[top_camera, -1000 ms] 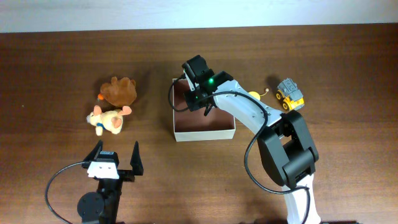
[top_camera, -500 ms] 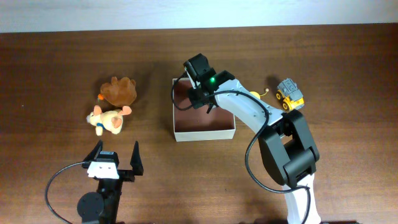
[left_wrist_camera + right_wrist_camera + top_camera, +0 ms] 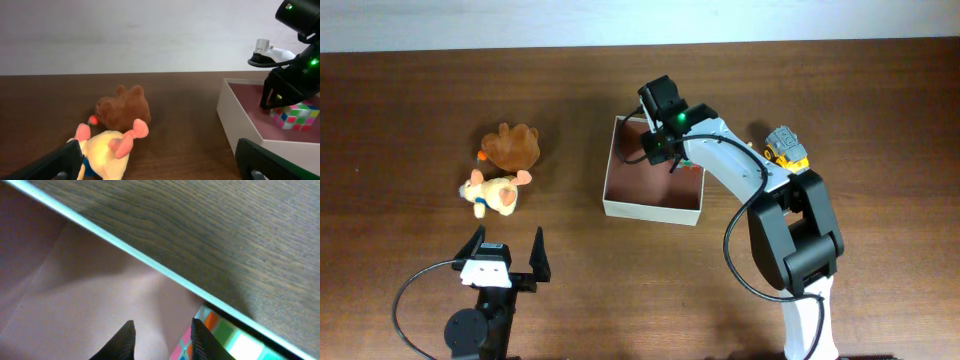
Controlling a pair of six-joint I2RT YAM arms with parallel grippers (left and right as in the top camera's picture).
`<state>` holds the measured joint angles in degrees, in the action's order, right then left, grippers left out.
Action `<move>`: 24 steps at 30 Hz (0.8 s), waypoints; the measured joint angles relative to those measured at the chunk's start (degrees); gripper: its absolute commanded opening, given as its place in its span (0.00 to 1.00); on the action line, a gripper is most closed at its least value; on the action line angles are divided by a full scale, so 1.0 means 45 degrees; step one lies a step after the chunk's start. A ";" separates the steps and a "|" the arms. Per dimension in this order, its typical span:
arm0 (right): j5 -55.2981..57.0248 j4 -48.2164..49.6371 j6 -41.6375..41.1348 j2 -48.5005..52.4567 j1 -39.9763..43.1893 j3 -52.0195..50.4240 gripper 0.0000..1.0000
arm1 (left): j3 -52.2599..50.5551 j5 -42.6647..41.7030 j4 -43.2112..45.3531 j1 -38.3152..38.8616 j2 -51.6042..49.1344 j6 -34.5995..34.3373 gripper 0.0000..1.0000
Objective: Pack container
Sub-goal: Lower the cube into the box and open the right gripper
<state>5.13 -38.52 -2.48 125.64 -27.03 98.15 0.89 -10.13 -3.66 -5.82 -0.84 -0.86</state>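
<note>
The container [image 3: 650,209] is a shallow white-walled box with a pinkish-brown inside, standing slightly askew at the table's middle. My right gripper [image 3: 672,162] reaches down inside it near its far right corner. In the right wrist view the right gripper [image 3: 164,336] is open over the container floor [image 3: 90,300] with nothing between its fingers. A multicoloured puzzle cube [image 3: 227,335] lies just beside the right fingertip, against the container wall. The cube [image 3: 294,114] also shows in the left wrist view. My left gripper [image 3: 507,258] stands wide open at the near left, holding nothing.
A brown plush [image 3: 512,146] and a cream plush with pink ears [image 3: 495,192] lie left of the container, ahead of the left gripper [image 3: 162,167]. A yellow and grey toy truck [image 3: 784,148] sits right of the container, behind the right arm.
The right gripper has moved right inside the container and its jaws have parted a little. The container has slid right and turned slightly. The left arm has not moved.
</note>
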 measured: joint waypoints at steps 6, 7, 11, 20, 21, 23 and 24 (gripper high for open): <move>-0.0301 -0.0393 0.0330 0.0000 -0.0165 0.0078 0.40 | 0.0000 0.0000 0.0000 0.0000 0.0000 0.0000 0.99; -0.0418 -0.0471 0.0335 0.0000 -0.0228 0.0141 0.40 | 0.0000 0.0000 0.0000 0.0000 0.0000 0.0000 0.99; -0.0991 -0.0627 0.0374 0.0000 -0.0690 0.0413 0.40 | 0.0000 0.0000 0.0000 0.0000 0.0000 0.0000 0.99; -0.1511 -0.1064 0.0554 0.0000 -0.1758 0.0442 0.40 | 0.0000 0.0000 0.0000 0.0000 0.0000 0.0000 0.99; -0.1520 -0.1083 0.0563 0.0000 -0.1851 0.0442 0.40 | 0.0000 0.0000 0.0000 0.0000 0.0000 0.0000 0.99; -0.1564 -0.1127 0.0597 0.0000 -0.2016 0.0442 0.40 | 0.0000 0.0000 0.0000 0.0000 0.0000 0.0000 0.99; -0.1598 -0.1185 0.0622 0.0000 -0.2084 0.0442 0.40 | 0.0000 0.0000 0.0000 0.0000 0.0000 0.0000 0.99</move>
<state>-2.07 -43.86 0.32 125.64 -36.40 100.14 0.89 -10.13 -3.66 -5.82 -0.84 -0.86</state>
